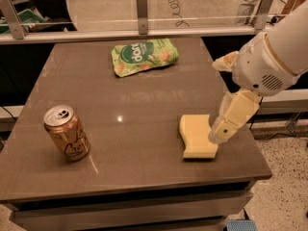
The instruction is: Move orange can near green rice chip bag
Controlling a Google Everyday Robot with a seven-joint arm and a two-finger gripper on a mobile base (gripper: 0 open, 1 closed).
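Observation:
The orange can stands upright at the near left of the brown table, silver top up, dark scribbles on its side. The green rice chip bag lies flat at the far middle of the table. My gripper hangs at the right, over the right edge of a pale yellow sponge, far to the right of the can and well in front of the bag. It holds nothing that I can see.
The white arm housing reaches in from the upper right. A glass barrier with metal posts runs along the table's far edge. The floor drops away at the right and front.

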